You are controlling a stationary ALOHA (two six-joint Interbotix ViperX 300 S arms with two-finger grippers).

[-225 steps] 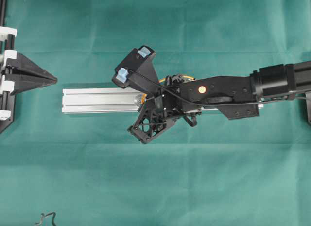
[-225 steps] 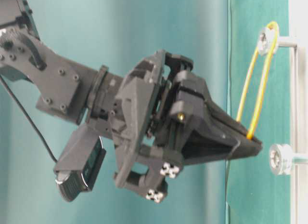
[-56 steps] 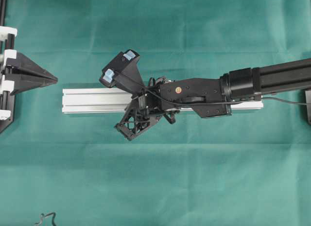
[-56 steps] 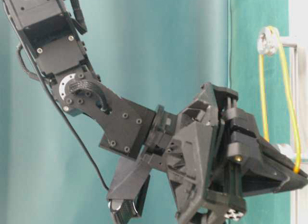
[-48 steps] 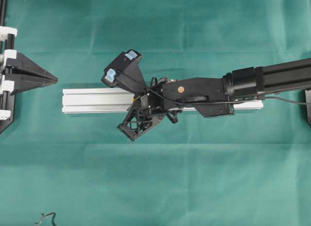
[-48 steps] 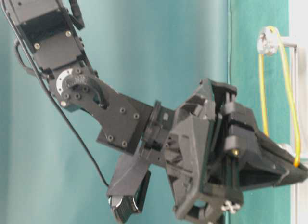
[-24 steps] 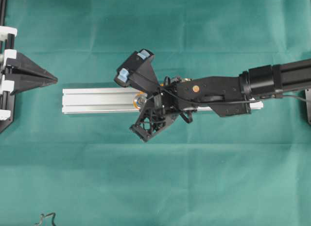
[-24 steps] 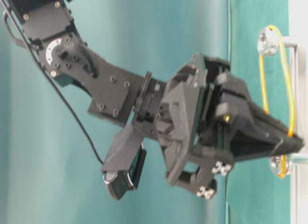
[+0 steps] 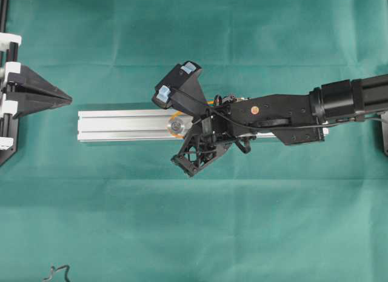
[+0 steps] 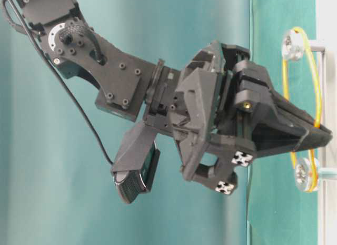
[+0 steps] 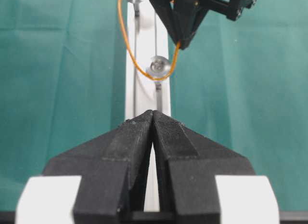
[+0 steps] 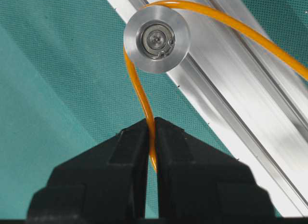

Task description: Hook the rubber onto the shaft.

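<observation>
The rubber (image 12: 147, 109) is a thin orange band stretched along the silver rail (image 12: 240, 79). It runs round the near shaft's flanged cap (image 12: 156, 39) and down between my right gripper's (image 12: 153, 122) tips, which are shut on it. In the table-level view the rubber (image 10: 285, 81) spans from the upper shaft (image 10: 292, 45) to the lower shaft (image 10: 304, 174), with the right gripper (image 10: 321, 135) pinching one strand between them. My left gripper (image 11: 153, 113) is shut on nothing and rests off the rail's left end (image 9: 60, 100), facing the near shaft (image 11: 160, 66).
The rail (image 9: 121, 124) lies across a green cloth, and the right arm (image 9: 285, 109) reaches over its right half. The arm's wrist camera (image 9: 176, 85) juts out above the rail. A small black wire shape (image 9: 57, 271) lies at the bottom left.
My right gripper has drawn back to the right along the rail, keeping the rubber pinched. The band now runs round the lower shaft, whereas a second ago it was held beyond it.
</observation>
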